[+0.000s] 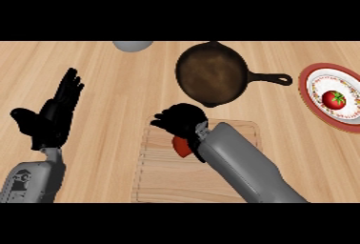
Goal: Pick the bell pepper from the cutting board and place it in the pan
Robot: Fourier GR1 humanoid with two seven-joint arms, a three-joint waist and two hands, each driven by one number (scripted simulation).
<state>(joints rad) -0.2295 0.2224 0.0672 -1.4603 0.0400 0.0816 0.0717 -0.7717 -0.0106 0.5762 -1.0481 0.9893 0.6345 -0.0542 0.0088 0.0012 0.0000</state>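
Note:
A red bell pepper [182, 147] shows only as a small red patch on the wooden cutting board [162, 176], mostly hidden under my right hand [181, 120]. That hand's fingers are curled down round the pepper over the board's far edge. The dark cast-iron pan [211, 74] lies just beyond the board, its handle pointing right. My left hand [51, 116] rests open at the left, fingers up, well away from the board.
A red-rimmed patterned plate [313, 95] with a tomato [335, 99] on it lies at the right edge. A grey rounded object [132, 45] sits at the far edge of the counter, left of the pan.

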